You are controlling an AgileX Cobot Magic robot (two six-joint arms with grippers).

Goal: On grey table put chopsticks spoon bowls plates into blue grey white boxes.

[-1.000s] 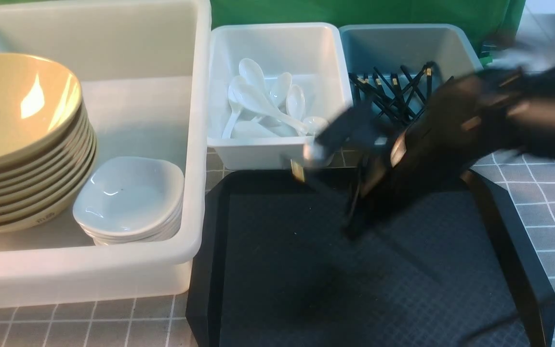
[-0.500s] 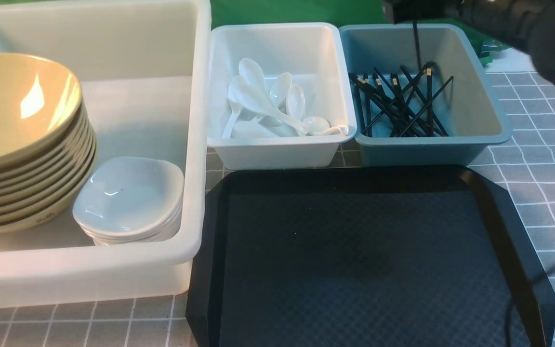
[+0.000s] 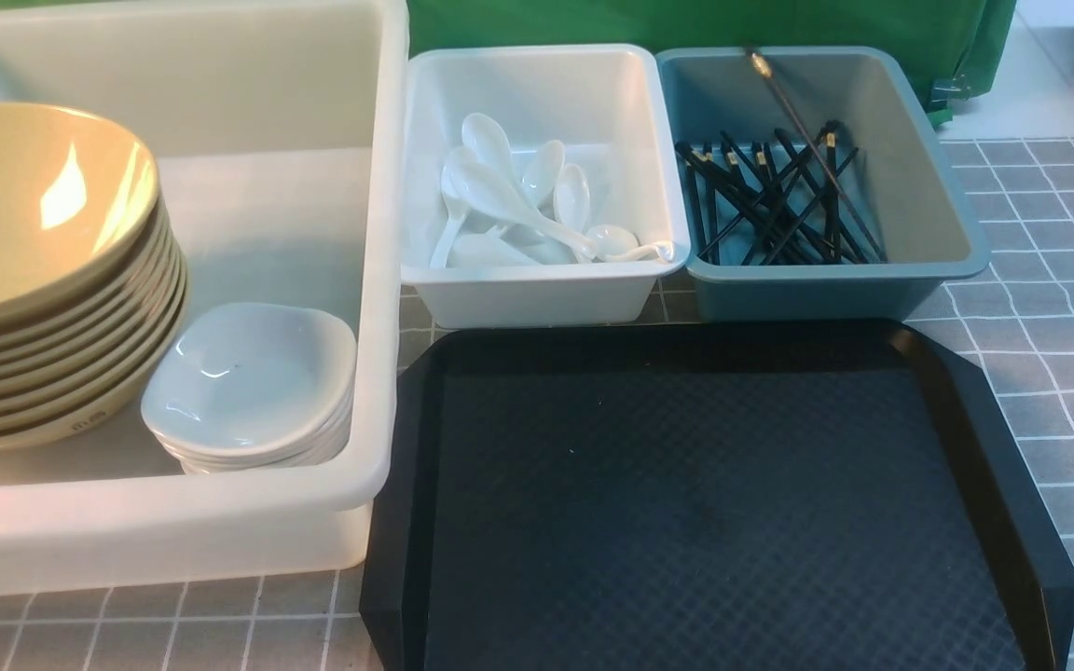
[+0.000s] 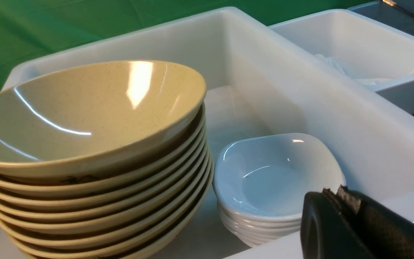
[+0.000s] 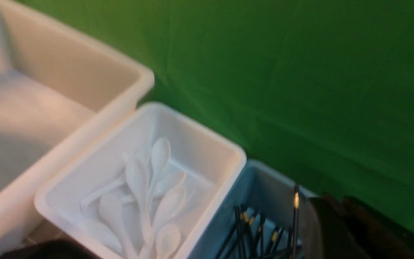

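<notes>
Black chopsticks (image 3: 770, 200) lie heaped in the blue-grey box (image 3: 956, 252), with one stick (image 3: 803, 130) slanting against its far wall. My right gripper (image 5: 340, 230) hangs above that box, jaws together and empty; my left gripper (image 4: 350, 223) is closed beside the plates (image 4: 275, 180).

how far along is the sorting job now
Looks nearly done: bowls and plates are stacked in the large white box, spoons in the small white box, chopsticks in the blue-grey box. Neither tool shows a held item. The black tray is bare, so nothing visible remains.
</notes>
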